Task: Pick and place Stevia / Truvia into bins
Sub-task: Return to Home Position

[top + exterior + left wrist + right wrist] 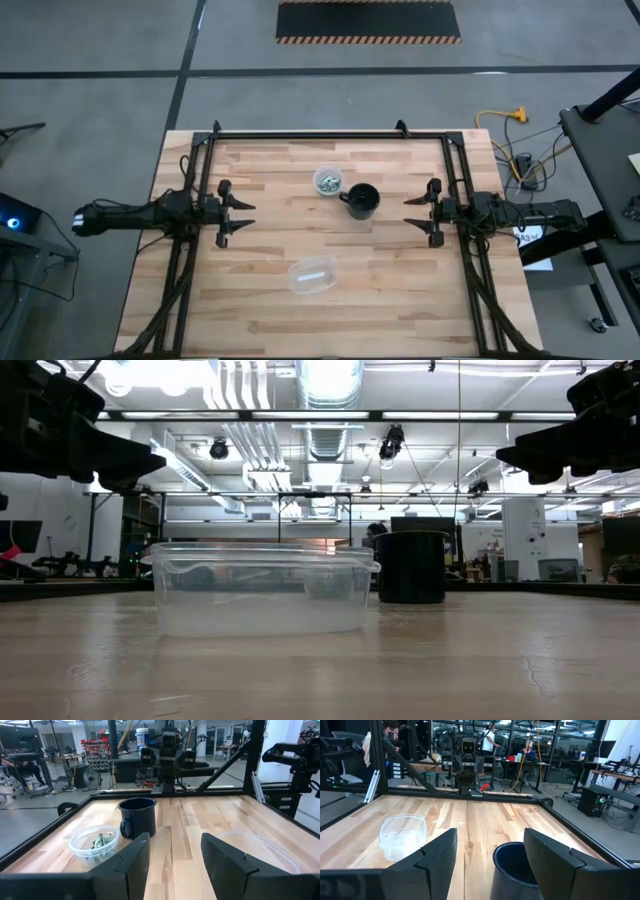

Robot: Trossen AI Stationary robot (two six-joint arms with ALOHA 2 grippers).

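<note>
i see left gripper (248, 214) at left table (400, 290) edge, right gripper (410, 212) opposite, both part open, empty; packets (328, 181) in cup (315, 184) by mug (362, 199).

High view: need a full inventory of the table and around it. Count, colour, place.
Stevia / Truvia packets: several, exact count unclear, green-and-white, inside the round cup.
round cup: one, clear plastic, mid-table toward the far edge, just left of the mug.
black mug: one, black, upright, mid-table.
oval tub: one, clear plastic, nearer the front edge.
table: one, light wood.
frame: one, black metal, along the table edges.
mat: one, black with striped border, on the floor beyond the table.
left gripper: one, dark, open, left side.
right gripper: one, dark, open, right side.
</note>
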